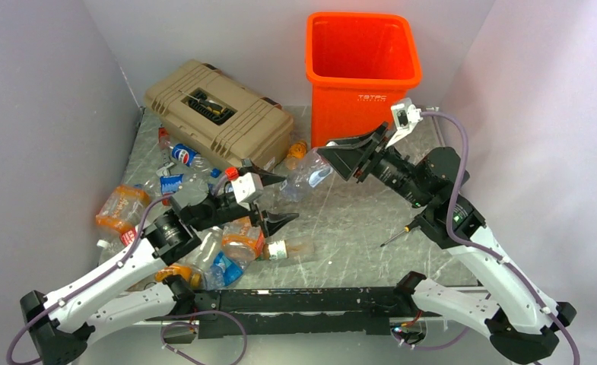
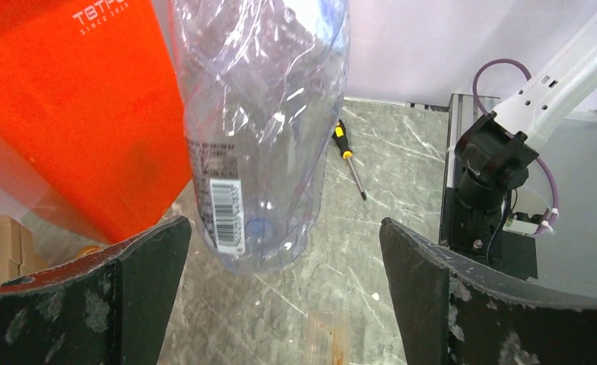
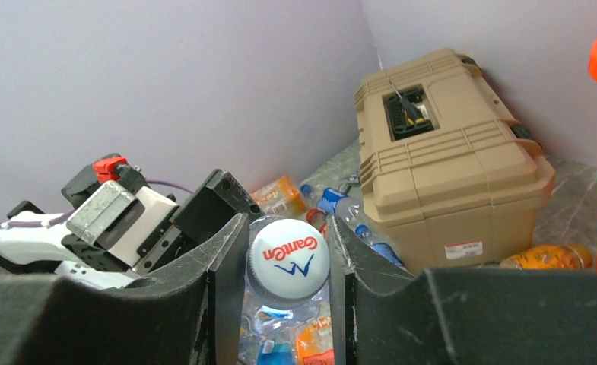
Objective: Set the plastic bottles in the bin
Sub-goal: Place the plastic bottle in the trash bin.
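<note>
Left end effector (image 2: 284, 228): fingers (image 2: 112, 296) spread wide apart, the clear bottle (image 2: 265, 114) with its base just ahead between them.
Right end effector (image 3: 286, 228): clamped on the white cap (image 3: 287, 258) of that bottle.
Bin (image 1: 356, 114): orange, upright, at 1 o'clock on the worktop (image 1: 341, 236).
Toolbox (image 1: 219, 114): tan, lid shut, at 11 o'clock.
Loose bottles (image 1: 234, 247): heaped at 8 o'clock beside the left arm.
Clear bottle: mid-worktop, just in front of the bin, outside it.
Screwdriver (image 1: 401, 230): lying at 4 o'clock.
</note>
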Controlling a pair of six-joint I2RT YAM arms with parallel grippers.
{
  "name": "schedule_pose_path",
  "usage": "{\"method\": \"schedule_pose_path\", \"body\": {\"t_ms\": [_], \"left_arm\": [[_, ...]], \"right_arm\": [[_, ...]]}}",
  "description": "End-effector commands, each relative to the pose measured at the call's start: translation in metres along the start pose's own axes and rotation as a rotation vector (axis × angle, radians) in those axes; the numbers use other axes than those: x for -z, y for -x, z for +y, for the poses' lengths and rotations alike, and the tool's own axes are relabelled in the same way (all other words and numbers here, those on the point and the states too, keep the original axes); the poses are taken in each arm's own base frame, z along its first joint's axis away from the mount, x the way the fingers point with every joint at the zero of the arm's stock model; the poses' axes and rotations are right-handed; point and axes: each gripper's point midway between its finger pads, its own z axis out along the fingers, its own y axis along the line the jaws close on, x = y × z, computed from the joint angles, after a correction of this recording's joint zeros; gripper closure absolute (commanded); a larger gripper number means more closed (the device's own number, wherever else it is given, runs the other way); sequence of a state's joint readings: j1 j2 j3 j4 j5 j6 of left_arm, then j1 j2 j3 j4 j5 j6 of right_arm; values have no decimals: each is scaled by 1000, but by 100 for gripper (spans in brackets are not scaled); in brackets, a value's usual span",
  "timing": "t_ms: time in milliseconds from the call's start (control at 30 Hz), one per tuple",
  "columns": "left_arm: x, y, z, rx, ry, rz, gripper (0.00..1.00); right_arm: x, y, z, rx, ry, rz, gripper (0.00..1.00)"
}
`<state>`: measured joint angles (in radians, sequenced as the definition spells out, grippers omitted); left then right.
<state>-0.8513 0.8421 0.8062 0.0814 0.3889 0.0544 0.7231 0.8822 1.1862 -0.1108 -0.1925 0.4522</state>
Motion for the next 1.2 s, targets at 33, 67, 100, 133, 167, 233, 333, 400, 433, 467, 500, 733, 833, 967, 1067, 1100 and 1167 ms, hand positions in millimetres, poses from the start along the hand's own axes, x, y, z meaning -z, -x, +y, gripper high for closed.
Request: {"method": "schedule_pose_path", "body": {"t_ms": [33,67,100,133,167,233,333,400,433,467,500,733,833,967,1067,1100,1167], "left_arm": [[12,16,4,7,58,-63,1],[14,19,6,3,72,-76,1],[17,22,9,-2,94,-87,1],[18,23,12,-5,111,-89,1],[20,24,15,-10,131,-91,1],[23,26,22,-17,171,-87,1],[26,26,30,-20,222,-76,1],[28,26,34,-27,243,-72,1],[29,26,35,-31,251,-71,0],[29,26,36,-33,259,-70,0],[30,26,37,-37,265,-67,1],[34,24,48,-47,322,-43,1],[35,21,52,-50,344,-34,1],[38,20,57,-63,382,-26,0],[41,22,58,-77,387,-36,1],[41,22,58,-80,388,-37,0],[41,22,58,-82,388,-38,1]], "right_arm": [[15,73,24,88,23,-204,100],[20,87,24,117,-2,-244,100],[27,106,22,147,-44,-300,100],[35,121,19,179,-82,-354,100],[45,139,12,196,-151,-423,100],[63,170,-7,217,-297,-556,100],[74,198,-37,286,-521,-661,100],[70,209,-53,335,-638,-682,100],[65,213,-59,361,-677,-689,100],[60,218,-64,381,-708,-698,100],[54,222,-68,385,-731,-709,100],[-3,269,-141,344,-801,-701,100],[-35,272,-192,301,-841,-644,100],[-66,250,-248,279,-886,-567,100],[-78,225,-282,250,-917,-505,100],[-82,216,-292,239,-920,-488,100],[-86,201,-307,206,-903,-472,100]]}}
